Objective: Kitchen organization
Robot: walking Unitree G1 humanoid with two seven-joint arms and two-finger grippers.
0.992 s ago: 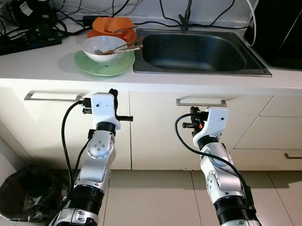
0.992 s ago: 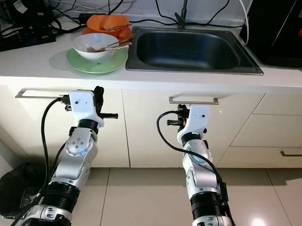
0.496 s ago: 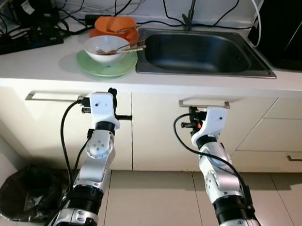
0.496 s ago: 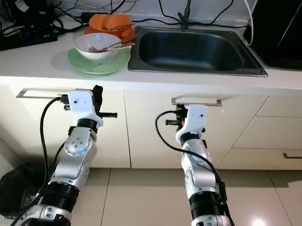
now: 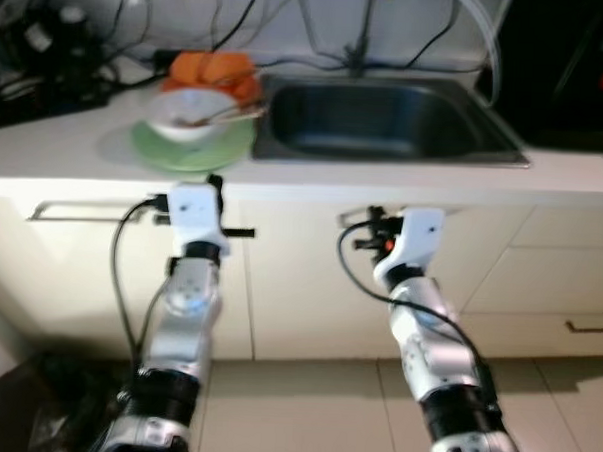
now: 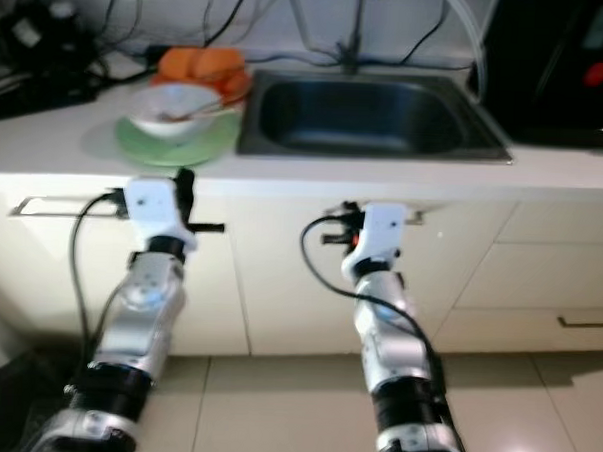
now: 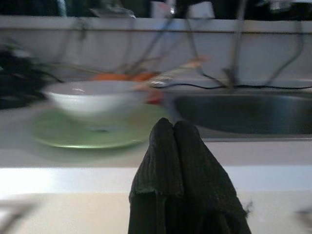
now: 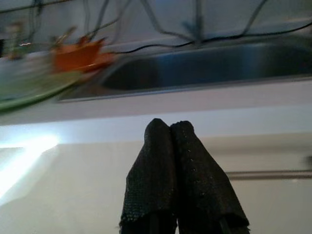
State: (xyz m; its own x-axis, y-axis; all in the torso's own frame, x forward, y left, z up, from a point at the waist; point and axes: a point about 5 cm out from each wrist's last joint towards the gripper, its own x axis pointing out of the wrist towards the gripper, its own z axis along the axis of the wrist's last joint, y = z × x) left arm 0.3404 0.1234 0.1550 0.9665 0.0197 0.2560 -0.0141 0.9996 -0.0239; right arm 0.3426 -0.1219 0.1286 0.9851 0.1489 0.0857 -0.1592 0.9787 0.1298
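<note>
Bowl [image 7: 90,96] beyond left pincer [image 7: 174,127], apart

Two silver, jointed metal arms are fitted with white wrist housings and black ribbed collars lower down. A looped black cable is routed along each arm. Left gripper [image 7: 174,127] and right gripper [image 8: 169,127]: black textured fingers.

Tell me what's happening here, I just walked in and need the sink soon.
Nothing is being handled yet. The robot faces the counter with both arms raised before the cabinet fronts. The left gripper and right gripper are both shut and empty. On the counter, a white bowl sits on a green plate beside the sink, an orange bowl behind it.
</note>
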